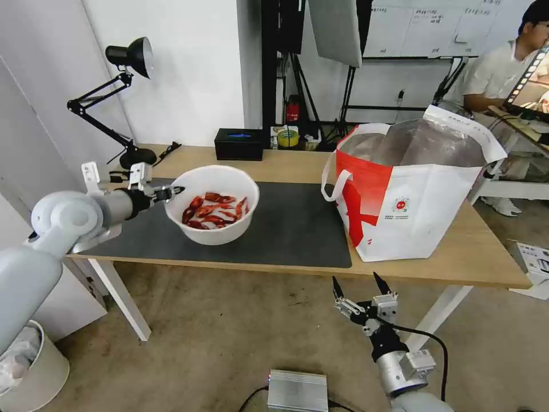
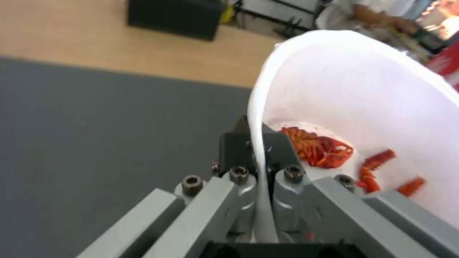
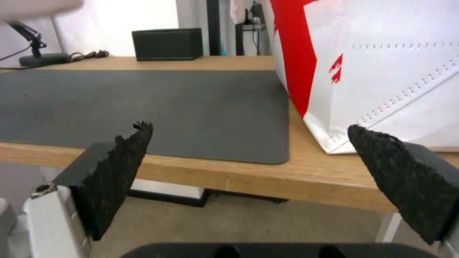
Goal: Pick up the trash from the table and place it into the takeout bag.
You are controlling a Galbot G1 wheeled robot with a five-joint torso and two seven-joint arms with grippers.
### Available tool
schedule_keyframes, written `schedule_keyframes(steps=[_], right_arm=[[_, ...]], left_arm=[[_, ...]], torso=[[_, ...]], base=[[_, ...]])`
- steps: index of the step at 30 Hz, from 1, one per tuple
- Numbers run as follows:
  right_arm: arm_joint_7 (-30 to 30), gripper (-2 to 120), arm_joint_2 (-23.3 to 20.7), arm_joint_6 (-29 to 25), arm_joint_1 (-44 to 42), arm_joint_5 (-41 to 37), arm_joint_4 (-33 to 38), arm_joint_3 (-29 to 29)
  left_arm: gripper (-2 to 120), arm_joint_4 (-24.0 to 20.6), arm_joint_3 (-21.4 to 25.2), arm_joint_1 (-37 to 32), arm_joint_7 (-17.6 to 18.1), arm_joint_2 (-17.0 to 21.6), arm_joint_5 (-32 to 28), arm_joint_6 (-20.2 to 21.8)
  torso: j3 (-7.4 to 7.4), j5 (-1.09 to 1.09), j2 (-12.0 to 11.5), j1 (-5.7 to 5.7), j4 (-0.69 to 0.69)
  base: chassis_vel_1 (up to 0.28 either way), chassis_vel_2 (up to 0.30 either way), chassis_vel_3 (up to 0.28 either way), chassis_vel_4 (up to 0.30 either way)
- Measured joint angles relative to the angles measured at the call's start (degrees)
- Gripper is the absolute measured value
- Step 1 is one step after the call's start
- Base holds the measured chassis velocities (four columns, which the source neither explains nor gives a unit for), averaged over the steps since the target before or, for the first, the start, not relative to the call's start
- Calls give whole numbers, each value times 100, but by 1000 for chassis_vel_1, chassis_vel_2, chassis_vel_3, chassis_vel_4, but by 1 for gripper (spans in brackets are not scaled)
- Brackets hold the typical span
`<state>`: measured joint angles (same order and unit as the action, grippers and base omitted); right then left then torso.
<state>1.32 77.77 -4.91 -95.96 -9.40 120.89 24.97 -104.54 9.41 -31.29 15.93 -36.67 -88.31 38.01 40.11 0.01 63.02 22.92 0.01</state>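
The trash in view is a white round bowl (image 1: 213, 206) of red crayfish shells (image 1: 214, 210), over the middle of the dark mat (image 1: 297, 234). My left gripper (image 1: 178, 190) is shut on the bowl's left rim (image 2: 258, 118), one finger inside and one outside. The bowl is lifted clear of the mat. The white and red takeout bag (image 1: 409, 194) stands open on the right side of the table (image 1: 486, 257), its foil lining showing. My right gripper (image 1: 354, 285) is open just in front of the table's front edge, facing the bag (image 3: 382, 64).
A black box (image 1: 239, 143) sits at the table's back edge, with a black desk lamp (image 1: 123, 97) at the back left corner. A white bin (image 1: 28, 366) stands on the floor at left and a metal box (image 1: 297, 390) on the floor in front.
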Motion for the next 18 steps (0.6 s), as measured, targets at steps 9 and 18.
schedule_keyframes(steps=[9, 18], right_arm=[[0, 100, 0, 0, 0, 0, 0, 0], [0, 100, 0, 0, 0, 0, 0, 1]], left_arm=[[0, 126, -1154, 1472, 256, -341, -417, -14], [0, 620, -2208, 2926, 295, -848, -709, -17]], torso=[[0, 1, 0, 0, -1], [1, 1, 0, 1, -1]], base=[[0, 0, 0, 0], [0, 0, 0, 0]])
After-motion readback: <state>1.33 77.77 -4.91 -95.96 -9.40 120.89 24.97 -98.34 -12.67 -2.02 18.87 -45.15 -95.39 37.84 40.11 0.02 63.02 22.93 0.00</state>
